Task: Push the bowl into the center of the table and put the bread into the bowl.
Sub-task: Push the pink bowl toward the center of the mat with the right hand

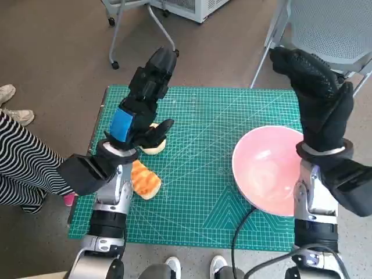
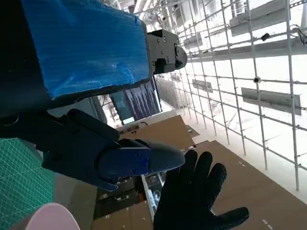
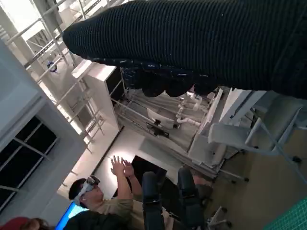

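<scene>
The pink bowl (image 1: pixel 270 168) stands on the right part of the green mat (image 1: pixel 197 192), close to the mat's right edge. A golden-brown bread (image 1: pixel 145 180) lies near the mat's left edge, and a paler bread piece (image 1: pixel 154 145) sits just behind it, partly hidden by my left hand. My left hand (image 1: pixel 144 102) is raised above the mat's left side, fingers stretched out, holding nothing. My right hand (image 1: pixel 317 96) is lifted above the bowl's far side, fingers spread and empty. The left wrist view shows the bowl's rim (image 2: pixel 48 218) and the right glove (image 2: pixel 192 201).
A grey mesh chair (image 1: pixel 331 29) stands behind the table's right corner and a wheeled frame (image 1: pixel 139 23) behind its left. A person's striped leg (image 1: pixel 23 168) is at the left edge. Shoes (image 1: pixel 195 267) show at the front. A person wearing a headset (image 3: pixel 96 196) holds both hands up.
</scene>
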